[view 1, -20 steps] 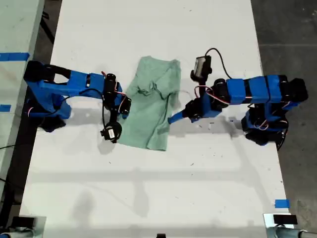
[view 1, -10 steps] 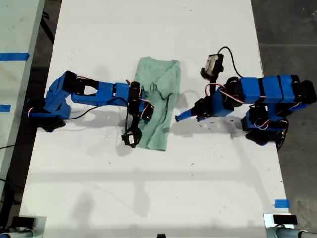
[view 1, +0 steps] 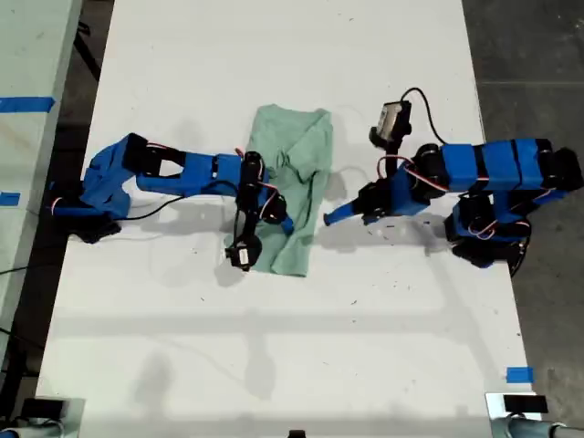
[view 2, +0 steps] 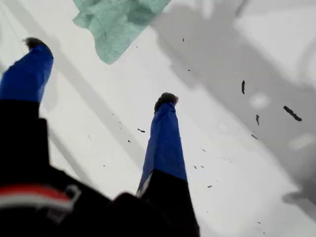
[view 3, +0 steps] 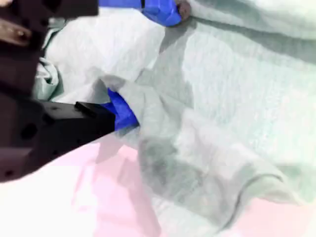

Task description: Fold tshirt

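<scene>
- Fingers of my first gripper are standing wide apart over bare table, holding nothing; one blue finger is showing its dark tip, the other is sitting at the frame edge.
- In the exterior view my first gripper is pointing toward the tshirt from the exterior view's right, near its edge but apart from it.
- My first wrist view is catching only a corner of the tshirt, beyond the fingertips.
- My second gripper is sitting in the cloth: one blue finger is tucked under a raised fold of the tshirt, the other is lying above it. Cloth is between them; whether they are pinching it, I cannot tell.
- In the exterior view my second gripper is reaching in from the exterior view's left, over the tshirt's lower half.
- The tshirt is lying crumpled and partly folded lengthwise at the middle of the white table, between the two arms.
- Small dark specks are dotting the table by my first gripper.
</scene>
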Controlling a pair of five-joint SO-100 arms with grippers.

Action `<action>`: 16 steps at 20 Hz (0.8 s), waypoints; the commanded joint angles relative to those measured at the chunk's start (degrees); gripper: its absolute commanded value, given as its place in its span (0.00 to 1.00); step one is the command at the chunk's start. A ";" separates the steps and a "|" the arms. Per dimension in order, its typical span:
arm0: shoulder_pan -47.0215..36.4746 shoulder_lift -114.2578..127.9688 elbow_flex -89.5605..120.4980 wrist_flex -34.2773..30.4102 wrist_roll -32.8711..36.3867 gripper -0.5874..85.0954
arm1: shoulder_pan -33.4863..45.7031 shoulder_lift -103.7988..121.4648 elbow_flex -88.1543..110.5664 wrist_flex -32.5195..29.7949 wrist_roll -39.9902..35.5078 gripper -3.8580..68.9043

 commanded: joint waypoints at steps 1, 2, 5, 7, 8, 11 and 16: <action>-0.26 10.11 -0.09 8.09 -0.44 0.26 | 0.00 2.90 -0.09 -1.49 0.70 0.56; -0.44 12.83 0.18 11.43 -0.44 0.27 | -0.09 3.25 0.26 -1.49 0.79 0.56; -1.23 20.57 1.23 22.50 -0.18 0.28 | -0.26 6.24 1.76 -0.79 1.41 0.56; -1.58 26.81 4.83 26.98 -0.26 0.28 | -0.53 9.67 3.43 0.53 2.20 0.56; -1.85 30.23 8.79 27.33 -0.35 0.28 | -0.53 11.69 4.75 1.14 2.64 0.56; -2.46 40.52 25.31 23.12 -1.76 0.28 | -0.79 18.63 8.96 2.37 3.78 0.55; 0.53 47.29 36.39 11.25 -0.88 0.27 | -1.49 22.50 11.69 2.37 4.13 0.55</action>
